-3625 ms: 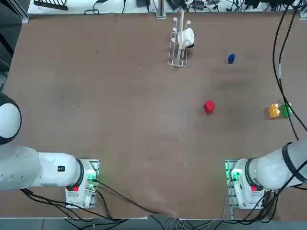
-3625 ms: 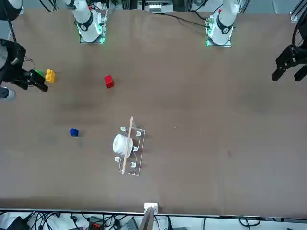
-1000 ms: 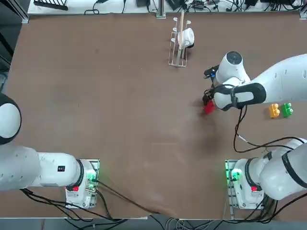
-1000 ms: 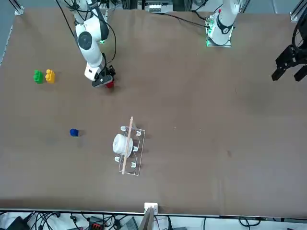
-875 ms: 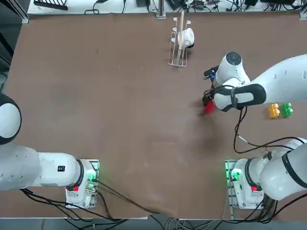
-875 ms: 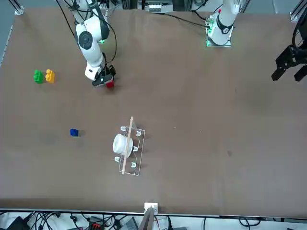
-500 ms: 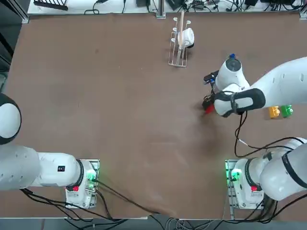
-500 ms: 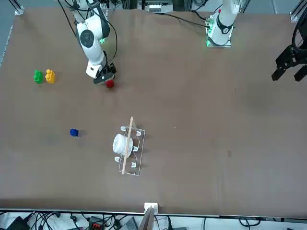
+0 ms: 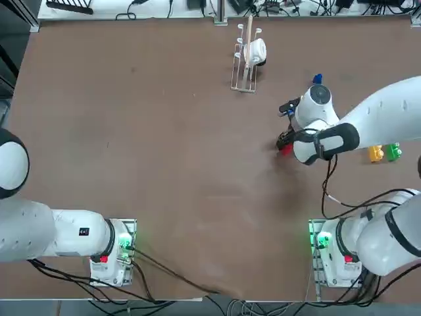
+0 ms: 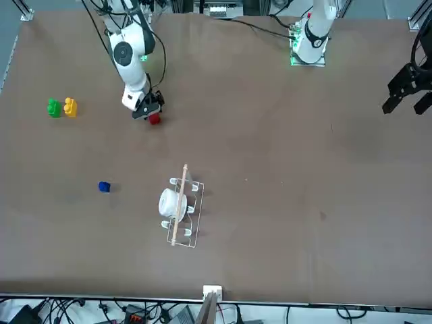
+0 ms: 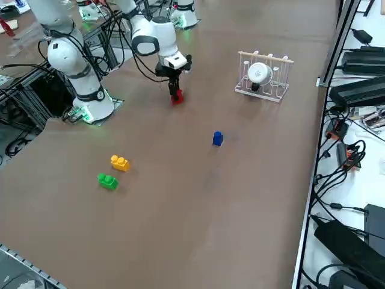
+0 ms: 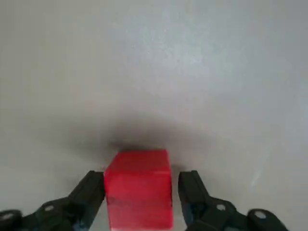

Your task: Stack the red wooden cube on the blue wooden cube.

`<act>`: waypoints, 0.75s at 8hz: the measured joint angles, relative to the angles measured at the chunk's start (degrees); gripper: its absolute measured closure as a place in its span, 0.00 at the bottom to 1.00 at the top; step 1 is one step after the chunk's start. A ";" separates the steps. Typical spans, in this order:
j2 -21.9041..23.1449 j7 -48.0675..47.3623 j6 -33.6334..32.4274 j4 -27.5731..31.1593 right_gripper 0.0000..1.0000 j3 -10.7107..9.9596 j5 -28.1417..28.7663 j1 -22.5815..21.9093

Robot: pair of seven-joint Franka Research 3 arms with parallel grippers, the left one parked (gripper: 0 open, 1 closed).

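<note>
The right gripper [image 12: 141, 174] stood around one cube [image 12: 139, 197], left of two blocks [image 11: 120, 163], before another cube [image 11: 218, 139] and a rack [image 11: 279, 91].

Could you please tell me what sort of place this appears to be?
Probably a robotics lab: a white jointed robot arm has its black two-finger pincer around a small red cube, and loose black cables lie beside the wide brown table.

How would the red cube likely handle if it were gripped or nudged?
The red cube, between the fingers of the right gripper, looks rigid: its edges are straight, so it probably won't give when squeezed. Its flat faces suggest it would slide rather than roll if pushed. Being small beside the dish rack, it is probably light.
</note>
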State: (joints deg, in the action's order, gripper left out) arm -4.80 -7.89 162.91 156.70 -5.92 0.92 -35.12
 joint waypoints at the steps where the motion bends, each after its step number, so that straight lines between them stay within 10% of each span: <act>1: -0.92 0.00 0.84 -0.11 0.22 0.00 0.00 -0.03; 6: -0.37 0.03 1.74 -1.68 0.30 -0.90 0.00 0.15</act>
State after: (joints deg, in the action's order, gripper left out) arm -5.17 -7.87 164.65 155.02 -6.82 0.92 -34.97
